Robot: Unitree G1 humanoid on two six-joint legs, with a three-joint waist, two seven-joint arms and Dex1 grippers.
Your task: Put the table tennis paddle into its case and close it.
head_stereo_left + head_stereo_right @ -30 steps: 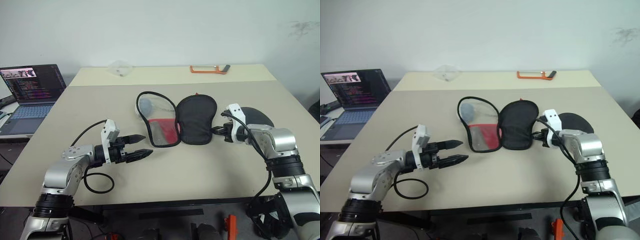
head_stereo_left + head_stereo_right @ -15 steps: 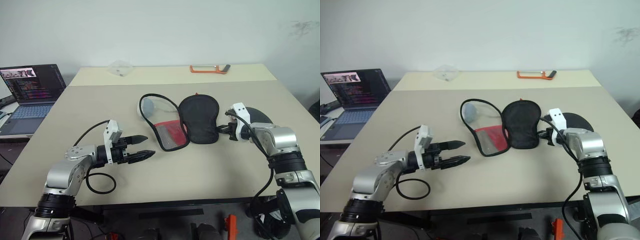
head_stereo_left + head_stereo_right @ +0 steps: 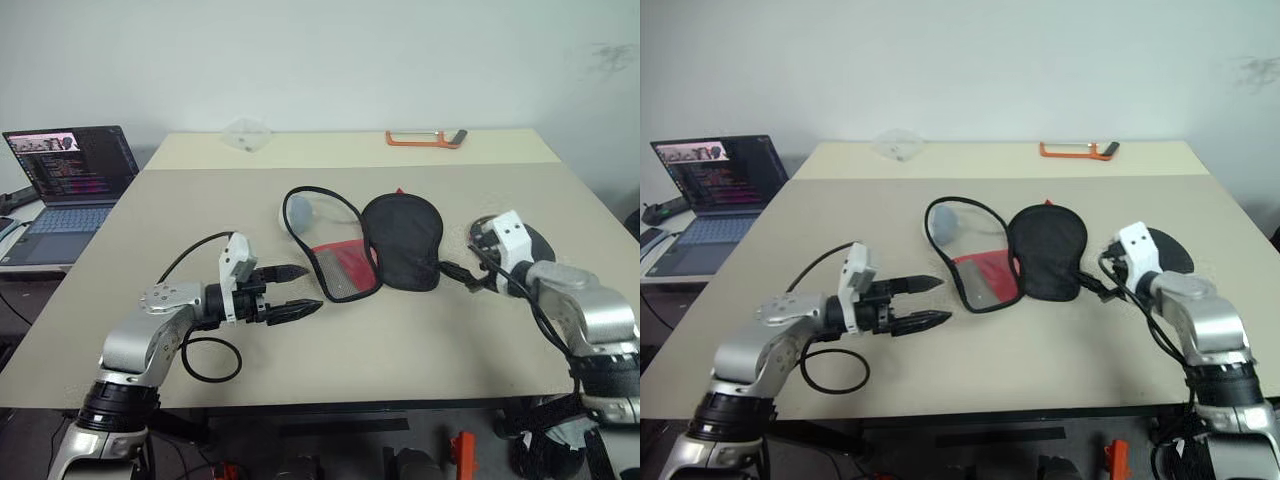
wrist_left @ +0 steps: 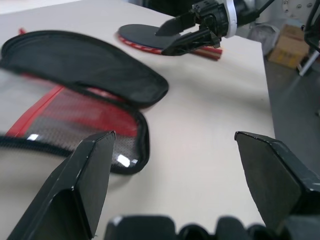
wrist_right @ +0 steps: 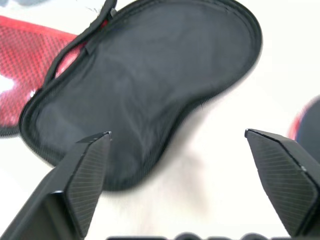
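Two halves of case [image 3: 365, 243]: lies unzipped and spread flat at table centre; black fabric half at 3 o'clock, clear and red mesh half at 9 o'clock.
Case contents: nothing but a pale round shape under the clear side; what it is cannot be told.
Paddle [image 3: 1162, 246]: outside the case, flat on the table [image 3: 400, 330] at 3 o'clock of it, partly behind the right arm.
Right gripper [image 4: 187, 35]: fingers spread, holding nothing, between case and paddle, just beside the black half.
Left gripper [image 3: 290, 291]: fingers apart, empty, at 8 o'clock of the case, pointing toward it.
Table edges: laptop [image 3: 66, 185] at 9 o'clock; orange tool [image 3: 424, 138] at 12 o'clock.
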